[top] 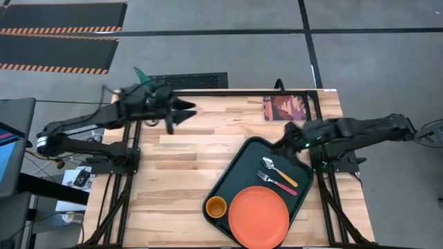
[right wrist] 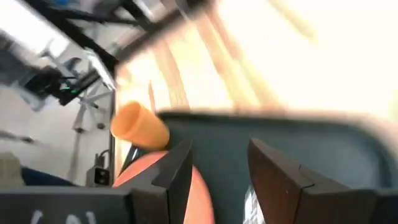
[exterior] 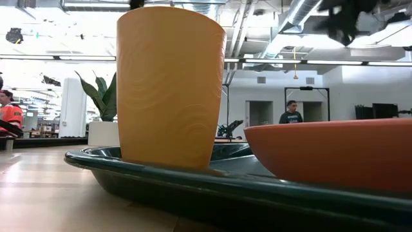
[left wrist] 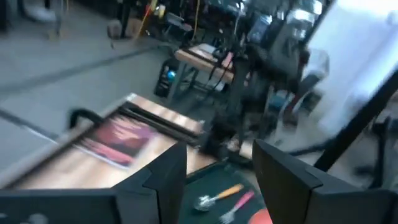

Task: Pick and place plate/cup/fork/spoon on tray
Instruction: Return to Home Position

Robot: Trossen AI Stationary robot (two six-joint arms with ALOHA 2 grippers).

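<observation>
The dark green tray [top: 239, 162] lies on the table's right half. On it rest the orange plate [top: 259, 216], the orange-yellow cup [top: 217, 207] standing upright, the yellow-handled spoon [top: 278, 172] and the pink-handled fork [top: 277, 184]. My left gripper [top: 185, 111] is open and empty above the table's far left part. My right gripper [top: 282, 142] is open and empty above the tray's far right corner. In the low view the cup [exterior: 168, 87] and plate [exterior: 335, 154] stand on the tray [exterior: 193, 180].
A reddish-brown picture card [top: 286, 108] lies at the table's far right edge. A white pot with a green plant [exterior: 103, 122] shows on the table's far left corner in the low view. People stand in the room behind. Bare wood spans the table's left and middle.
</observation>
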